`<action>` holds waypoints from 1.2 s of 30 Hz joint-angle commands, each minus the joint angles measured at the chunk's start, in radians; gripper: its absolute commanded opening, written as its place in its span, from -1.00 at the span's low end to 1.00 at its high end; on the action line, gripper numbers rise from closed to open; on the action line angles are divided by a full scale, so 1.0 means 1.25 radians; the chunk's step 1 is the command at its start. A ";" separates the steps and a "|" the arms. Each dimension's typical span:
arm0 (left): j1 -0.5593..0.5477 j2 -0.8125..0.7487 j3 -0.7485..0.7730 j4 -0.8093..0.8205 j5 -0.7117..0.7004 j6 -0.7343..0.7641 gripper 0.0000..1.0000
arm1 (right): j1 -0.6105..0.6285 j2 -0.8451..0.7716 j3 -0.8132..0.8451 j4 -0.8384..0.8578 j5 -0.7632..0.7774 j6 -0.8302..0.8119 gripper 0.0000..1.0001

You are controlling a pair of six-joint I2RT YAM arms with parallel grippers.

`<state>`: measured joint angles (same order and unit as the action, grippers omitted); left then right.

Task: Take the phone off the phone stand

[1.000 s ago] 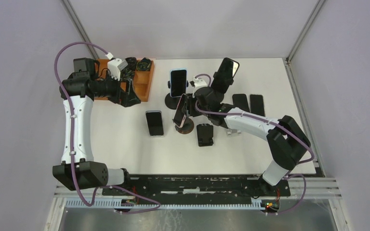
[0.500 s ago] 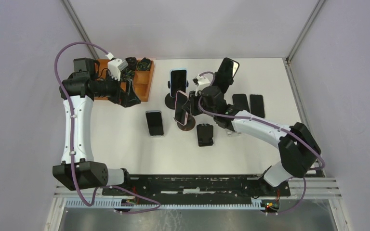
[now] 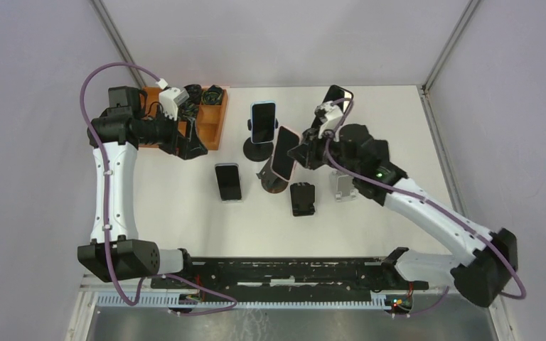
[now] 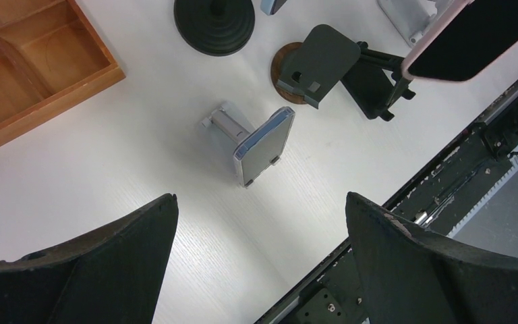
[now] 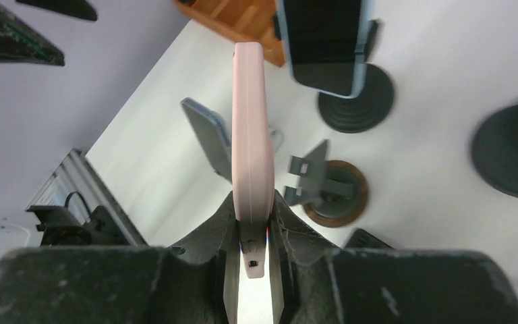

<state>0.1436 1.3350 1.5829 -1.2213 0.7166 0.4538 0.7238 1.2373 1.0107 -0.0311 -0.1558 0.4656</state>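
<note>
The pink-cased phone is clamped edge-on in my right gripper and hangs in the air, up and to the right of its stand. The right wrist view shows its pink edge between the shut fingers. The grey phone stand on a brown round base stands without a phone below it; it also shows in the right wrist view and the left wrist view. My left gripper is open and holds nothing, beside the orange tray, far from the stand.
An orange wooden tray sits back left. A blue phone on a black stand, a phone on a white stand, a black stand, a white stand, a raised dark phone and two flat phones surround the stand.
My right gripper has lifted the pink phone off the brown-based stand and carried it up and to the right; the right arm has swung out. The left arm has not moved.
</note>
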 commanded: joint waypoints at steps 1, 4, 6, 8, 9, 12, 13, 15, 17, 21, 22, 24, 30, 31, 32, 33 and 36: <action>0.001 -0.019 0.023 -0.010 0.015 0.028 1.00 | -0.096 -0.159 0.061 -0.175 0.075 -0.051 -1.00; 0.001 -0.019 0.024 -0.010 0.015 0.033 1.00 | -0.188 -0.235 0.082 -0.309 0.135 -0.070 -1.00; 0.001 -0.019 0.026 -0.010 0.015 0.035 1.00 | -0.241 -0.259 0.106 -0.392 0.202 -0.084 -1.00; 0.002 -0.016 0.032 -0.015 0.017 0.039 1.00 | -0.297 -0.252 0.127 -0.471 0.268 -0.095 -1.00; 0.001 -0.015 0.037 -0.017 0.017 0.040 1.00 | -0.324 -0.245 0.130 -0.496 0.286 -0.096 -1.00; 0.001 -0.010 0.047 -0.025 0.019 0.047 1.00 | -0.433 -0.226 0.106 -0.506 0.271 -0.107 -1.00; 0.001 -0.010 0.047 -0.026 0.021 0.048 1.00 | -0.471 -0.216 0.093 -0.499 0.247 -0.114 -1.00; 0.001 -0.009 0.046 -0.025 0.029 0.049 1.00 | -0.552 -0.182 0.075 -0.485 0.206 -0.130 -1.00; 0.001 -0.006 0.045 -0.026 0.038 0.050 1.00 | -0.639 -0.137 0.058 -0.473 0.183 -0.148 -1.00; 0.001 0.005 0.042 -0.025 0.049 0.054 1.00 | -0.749 -0.017 0.047 -0.446 0.127 -0.191 -1.00; 0.001 0.007 0.042 -0.025 0.049 0.057 1.00 | -0.756 0.016 0.049 -0.440 0.127 -0.201 -1.00; 0.001 0.012 0.038 -0.019 0.048 0.060 1.00 | -0.756 0.044 0.024 -0.389 0.107 -0.221 -1.00; 0.001 0.038 0.036 0.002 0.056 0.065 1.00 | -0.759 0.084 -0.001 -0.241 0.149 -0.284 -1.00; 0.002 0.042 0.035 0.003 0.059 0.069 1.00 | -0.760 0.124 0.045 -0.273 0.146 -0.292 -1.00; 0.001 0.046 0.033 0.006 0.061 0.071 1.00 | -0.761 0.168 0.082 -0.299 0.142 -0.301 -1.00; 0.002 0.050 0.030 0.011 0.062 0.073 1.00 | -0.761 0.198 0.118 -0.319 0.137 -0.308 -1.00; 0.001 0.070 0.029 0.021 0.075 0.078 1.00 | -0.764 0.276 0.165 -0.327 0.139 -0.326 -1.00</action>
<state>0.1436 1.3998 1.6054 -1.2297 0.7605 0.5049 -0.2249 1.4982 1.0981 -0.4965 0.0185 0.1181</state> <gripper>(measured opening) 0.997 0.224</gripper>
